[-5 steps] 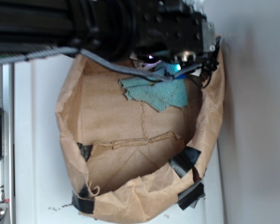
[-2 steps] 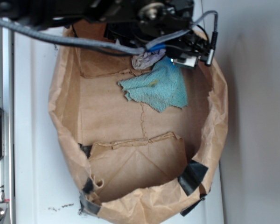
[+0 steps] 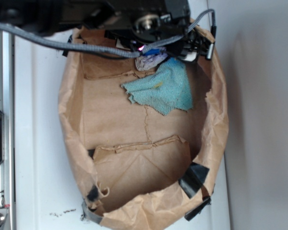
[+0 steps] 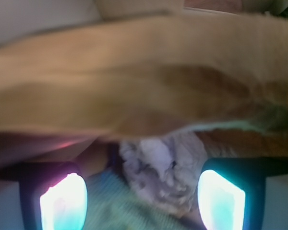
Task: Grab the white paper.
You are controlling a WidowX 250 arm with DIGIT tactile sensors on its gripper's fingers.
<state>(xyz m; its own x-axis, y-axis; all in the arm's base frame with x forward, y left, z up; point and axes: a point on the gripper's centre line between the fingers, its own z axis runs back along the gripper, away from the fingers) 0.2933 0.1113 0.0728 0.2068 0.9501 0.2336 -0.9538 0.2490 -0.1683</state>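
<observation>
The white paper [image 3: 150,61] is a small crumpled wad at the far end of the brown paper bag [image 3: 72,124], touching the upper edge of the teal cloth [image 3: 165,92]. My gripper [image 3: 156,48] hangs right over the wad, and the arm hides part of it. In the wrist view the white paper [image 4: 165,170] lies between my two glowing fingers [image 4: 221,199], nearer the right one, with a gap to the left one. The gripper [image 4: 142,201] is open. Teal cloth [image 4: 129,208] shows under and left of the wad.
The bag's wall [image 4: 134,96] rises close in front of the fingers. Black tape [image 3: 194,175] holds the bag's near corners. A metal rail [image 3: 0,143] runs along the left edge; a grey wall [image 3: 264,120] is at the right.
The arm has drawn back toward the top of the view, uncovering the wad and more of the cloth. The bag's walls have shifted shape slightly.
</observation>
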